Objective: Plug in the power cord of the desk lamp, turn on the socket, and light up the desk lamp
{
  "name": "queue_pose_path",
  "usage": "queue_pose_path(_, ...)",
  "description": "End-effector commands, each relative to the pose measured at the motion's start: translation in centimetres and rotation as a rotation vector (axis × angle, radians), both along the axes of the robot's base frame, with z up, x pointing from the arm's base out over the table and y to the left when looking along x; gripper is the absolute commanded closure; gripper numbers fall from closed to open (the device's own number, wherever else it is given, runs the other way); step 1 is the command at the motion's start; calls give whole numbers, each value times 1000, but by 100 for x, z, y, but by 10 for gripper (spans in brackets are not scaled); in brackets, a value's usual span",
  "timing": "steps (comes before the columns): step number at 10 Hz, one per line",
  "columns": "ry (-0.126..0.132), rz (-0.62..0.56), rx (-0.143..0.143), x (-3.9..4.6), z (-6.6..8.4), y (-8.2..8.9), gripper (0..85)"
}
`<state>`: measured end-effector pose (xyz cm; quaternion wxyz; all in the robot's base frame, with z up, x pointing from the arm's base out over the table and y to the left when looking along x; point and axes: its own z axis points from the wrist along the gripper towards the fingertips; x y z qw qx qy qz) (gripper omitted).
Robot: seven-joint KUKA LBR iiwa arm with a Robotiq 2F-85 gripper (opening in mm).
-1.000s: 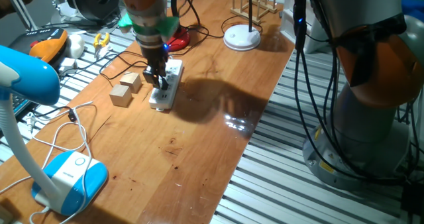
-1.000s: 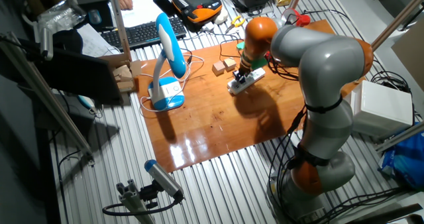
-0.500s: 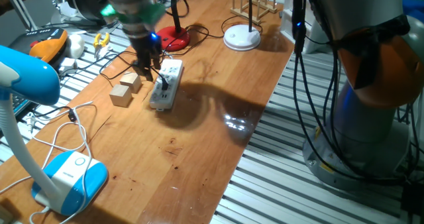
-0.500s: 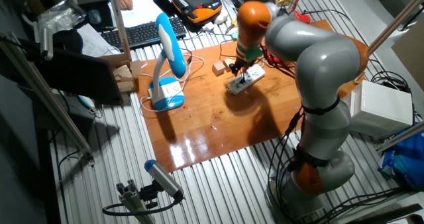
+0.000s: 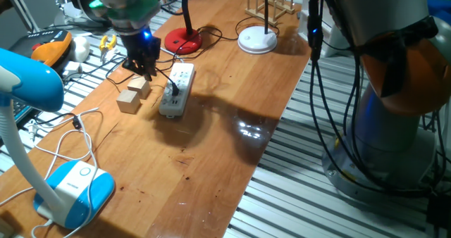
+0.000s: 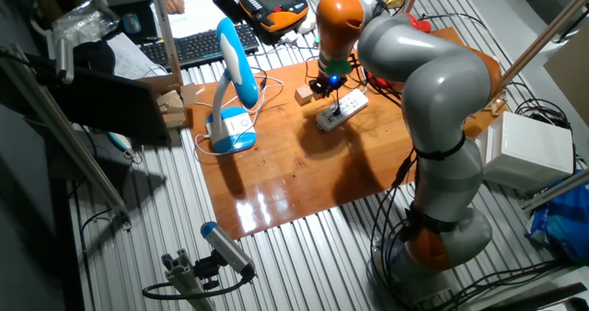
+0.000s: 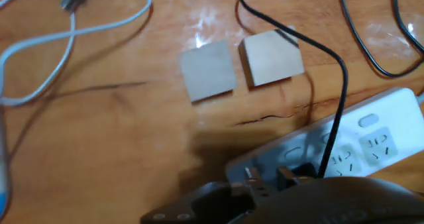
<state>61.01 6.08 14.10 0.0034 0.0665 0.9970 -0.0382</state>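
The white socket strip (image 5: 177, 90) lies mid-table, with the small black plug (image 5: 173, 91) of the power cord (image 7: 334, 98) standing in one of its outlets. The thin black cord runs back towards the desk lamp's round red base (image 5: 182, 39). My gripper (image 5: 146, 63) hangs just left of the strip, above two wooden blocks, and holds nothing. In the hand view the strip (image 7: 358, 144) and plug (image 7: 306, 173) sit at the lower right. My gripper (image 7: 266, 177) shows there with its tips slightly apart. It also shows in the other fixed view (image 6: 322, 84) beside the strip (image 6: 342, 110).
Two small wooden blocks (image 5: 134, 94) (image 7: 209, 70) lie left of the strip. A lamp with a white disc base (image 5: 257, 39) stands at the back. A large blue-and-white lamp (image 5: 70, 189) with a white cable (image 7: 59, 45) stands at the front left. A wooden rack (image 5: 271, 5) stands at the far edge.
My gripper has lifted off the socket strip and moved left and back, over the wooden blocks. The black plug stays in the strip.
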Motion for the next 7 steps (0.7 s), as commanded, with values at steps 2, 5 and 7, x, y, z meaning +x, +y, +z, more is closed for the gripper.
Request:
queue_pose_path(2,-21,-267,25,76,-100,-31,850)
queue_pose_path(5,7,-418,32,89,-229,-120,850)
queue_pose_path(7,-4,-497,47,98,-311,-151,680)
